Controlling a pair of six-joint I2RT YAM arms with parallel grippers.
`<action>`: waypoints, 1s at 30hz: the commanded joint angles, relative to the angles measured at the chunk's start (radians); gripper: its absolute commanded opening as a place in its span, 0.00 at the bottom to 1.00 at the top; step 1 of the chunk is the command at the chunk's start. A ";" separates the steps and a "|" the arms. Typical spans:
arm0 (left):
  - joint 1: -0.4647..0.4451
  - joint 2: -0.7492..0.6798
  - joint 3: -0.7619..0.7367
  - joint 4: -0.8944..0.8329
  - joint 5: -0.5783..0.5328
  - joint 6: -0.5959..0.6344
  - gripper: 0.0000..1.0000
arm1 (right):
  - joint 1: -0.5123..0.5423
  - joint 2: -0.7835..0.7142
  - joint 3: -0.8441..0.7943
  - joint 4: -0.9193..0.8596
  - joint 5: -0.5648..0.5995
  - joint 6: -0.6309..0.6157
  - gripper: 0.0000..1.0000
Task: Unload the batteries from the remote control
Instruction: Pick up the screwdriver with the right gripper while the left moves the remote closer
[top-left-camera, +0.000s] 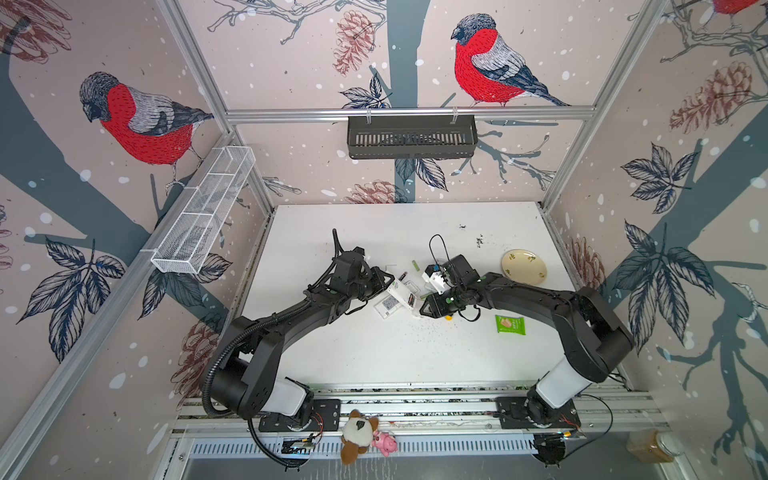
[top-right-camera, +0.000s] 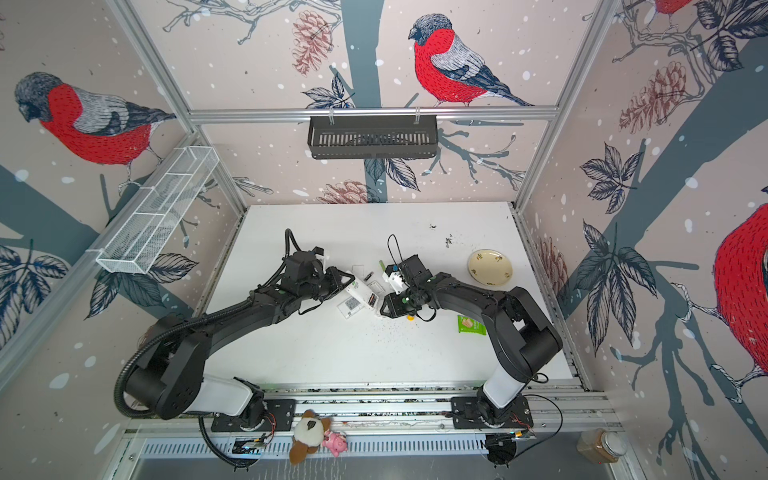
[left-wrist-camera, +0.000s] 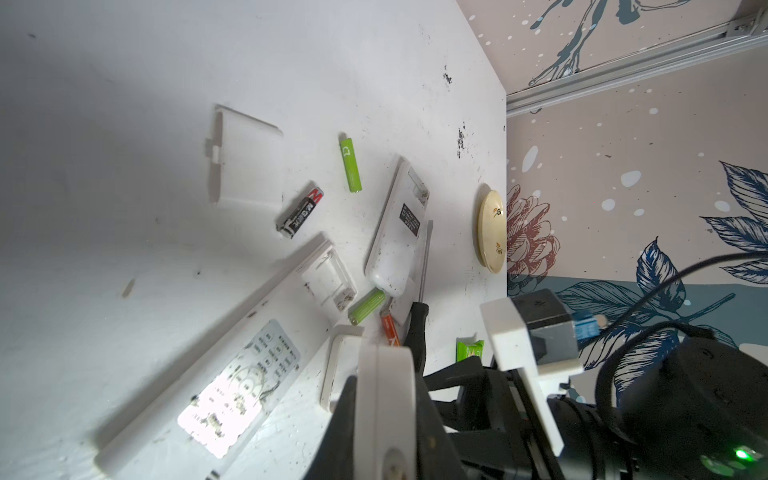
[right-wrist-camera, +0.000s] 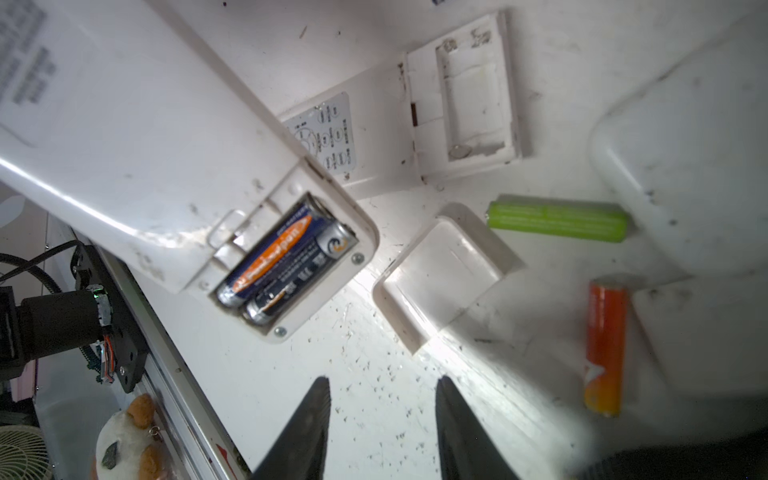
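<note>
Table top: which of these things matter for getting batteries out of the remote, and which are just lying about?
Belongs to the job: white remote with two batteries inside, loose lime-green battery, orange battery, loose black battery, detached battery cover.
Just lying about: cream plate, green snack packet, brown-and-white plush toy, pink pig toy.
</note>
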 joint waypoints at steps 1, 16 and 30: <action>0.002 -0.056 -0.037 -0.008 -0.045 -0.002 0.00 | -0.024 -0.059 -0.011 -0.037 0.036 0.024 0.45; -0.031 -0.308 -0.401 0.103 -0.146 -0.238 0.00 | -0.144 -0.072 -0.039 -0.218 0.187 0.139 0.55; -0.111 -0.283 -0.519 0.085 -0.330 -0.432 0.54 | -0.128 0.072 -0.009 -0.179 0.332 0.139 0.38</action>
